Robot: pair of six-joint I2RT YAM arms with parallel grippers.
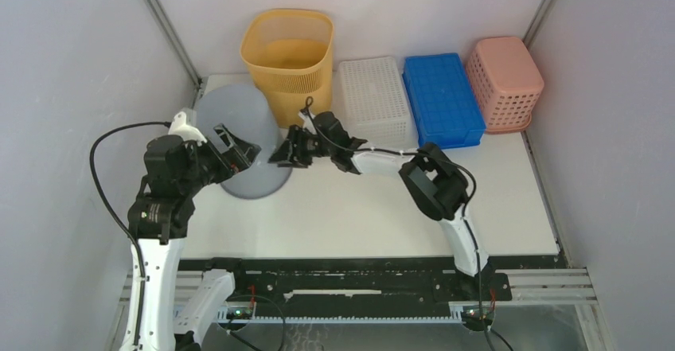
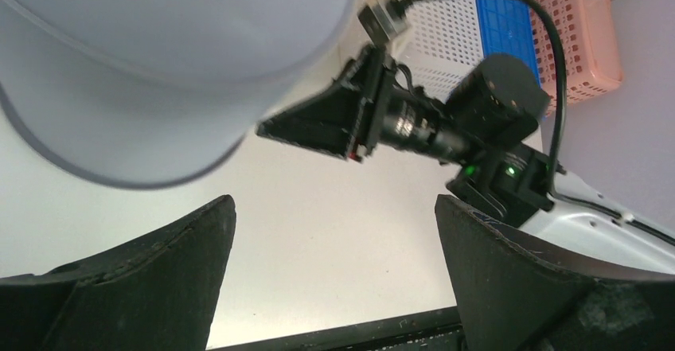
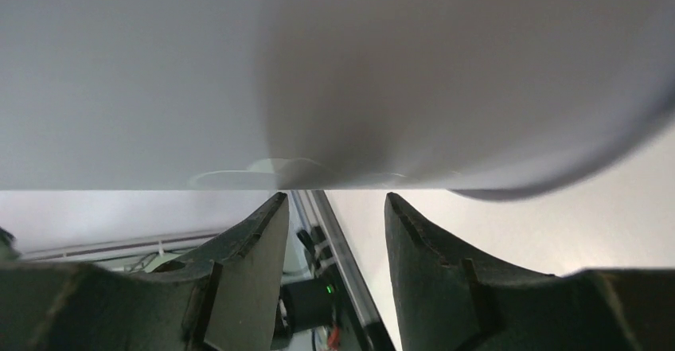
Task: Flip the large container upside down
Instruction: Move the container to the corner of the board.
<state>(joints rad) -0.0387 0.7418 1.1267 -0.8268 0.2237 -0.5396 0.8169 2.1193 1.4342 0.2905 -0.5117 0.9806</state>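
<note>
Back left on the table, the grey container shows its closed base up and towards the rear, its wide rim lower, on the near side. Whether that rim sits flat, I can't tell. Left gripper hangs clear of the container's near wall, jaws spread wide, nothing between them. Right gripper comes in from the other side, jaws part open, tips right at the rim's edge, gripping nothing. Behind stands a yellow bin, then white, blue and pink baskets along the back.
</note>
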